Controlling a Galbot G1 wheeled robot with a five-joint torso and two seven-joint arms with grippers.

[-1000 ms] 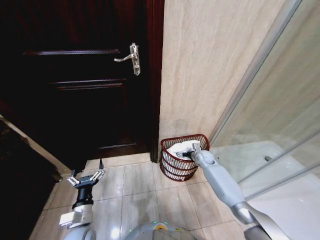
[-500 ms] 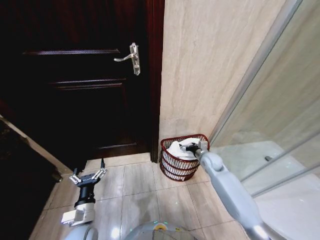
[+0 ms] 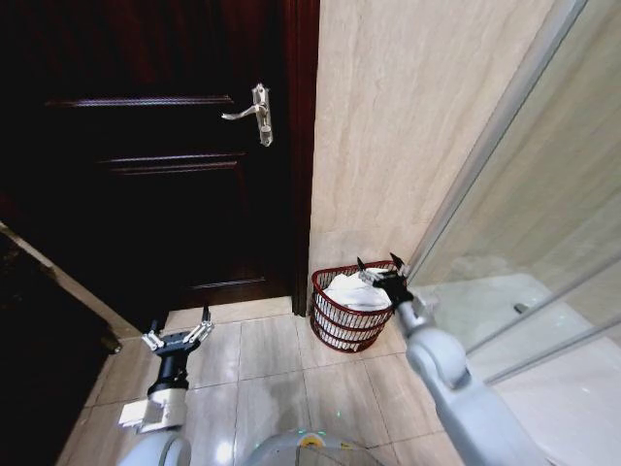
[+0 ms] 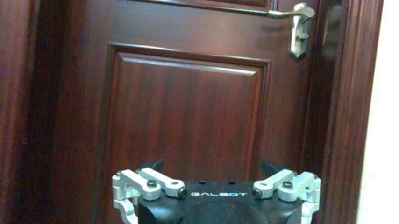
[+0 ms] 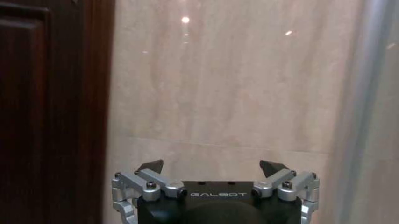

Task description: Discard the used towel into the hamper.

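Tiled bathroom floor (image 3: 272, 374), one hamper (image 3: 342, 323) holding one white towel (image 3: 351, 292), right gripper (image 3: 376, 270) spread empty above, left gripper (image 3: 178, 330) spread

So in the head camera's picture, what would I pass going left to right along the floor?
Left gripper, hanging open over the tiles → hamper with the white towel in it → right gripper, open above the rim → glass shower screen.

arms (image 3: 456, 379) grey | grippers (image 5: 212, 166) blk, silver brackets, GALBOT mark
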